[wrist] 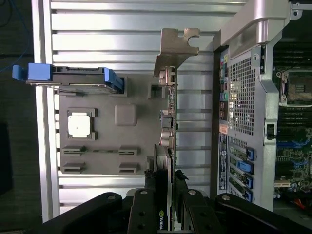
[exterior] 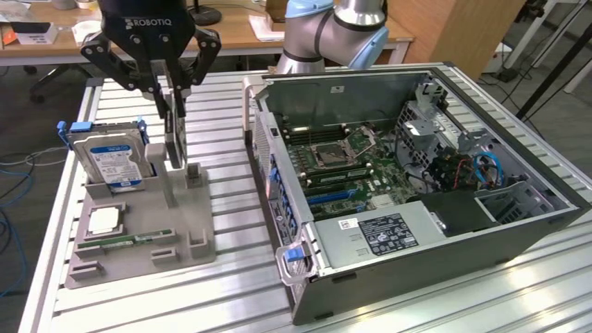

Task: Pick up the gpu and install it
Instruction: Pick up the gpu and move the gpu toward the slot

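The gpu (exterior: 175, 142) is a thin dark card standing on edge over the grey parts holder (exterior: 129, 267) on the exterior view's left. Its lower end reaches down to the holder's slot posts. My gripper (exterior: 173, 104) comes down from above and is shut on the card's upper edge. In the wrist view the gpu (wrist: 166, 126) runs edge-on away from my gripper (wrist: 165, 185), with its silver bracket (wrist: 174, 48) at the far end. Black fingers (wrist: 145, 200) press it from both sides.
The holder (wrist: 134, 141) also carries an upright hard drive (exterior: 111, 156), a square processor chip (exterior: 104, 220) and a memory stick (exterior: 125, 241). The open computer case (exterior: 518, 229), motherboard exposed, lies on the exterior view's right. Its perforated rear panel (wrist: 242, 92) stands close beside the gpu.
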Controlling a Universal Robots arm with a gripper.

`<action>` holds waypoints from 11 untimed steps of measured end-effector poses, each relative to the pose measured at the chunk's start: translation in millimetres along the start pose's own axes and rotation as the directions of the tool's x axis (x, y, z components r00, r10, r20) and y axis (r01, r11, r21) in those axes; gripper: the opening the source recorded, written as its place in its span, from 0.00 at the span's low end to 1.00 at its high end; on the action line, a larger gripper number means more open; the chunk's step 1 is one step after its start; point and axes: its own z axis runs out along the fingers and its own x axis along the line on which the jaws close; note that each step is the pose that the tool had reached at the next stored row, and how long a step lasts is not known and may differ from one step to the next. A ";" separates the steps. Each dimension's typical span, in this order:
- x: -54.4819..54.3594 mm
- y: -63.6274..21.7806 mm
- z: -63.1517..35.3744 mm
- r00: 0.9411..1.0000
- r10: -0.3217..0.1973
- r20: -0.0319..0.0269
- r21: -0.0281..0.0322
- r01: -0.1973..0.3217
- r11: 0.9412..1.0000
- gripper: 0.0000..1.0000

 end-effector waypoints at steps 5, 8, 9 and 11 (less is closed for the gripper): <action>-1.1 0.1 -0.2 1.000 0.000 0.000 0.000 0.000 1.000 0.26; -4.7 0.1 0.0 1.000 0.000 0.000 0.000 0.000 1.000 0.26; -6.0 0.1 0.1 1.000 0.000 0.000 0.000 0.000 1.000 0.26; -7.7 0.2 0.1 1.000 0.000 0.000 0.000 0.000 1.000 0.26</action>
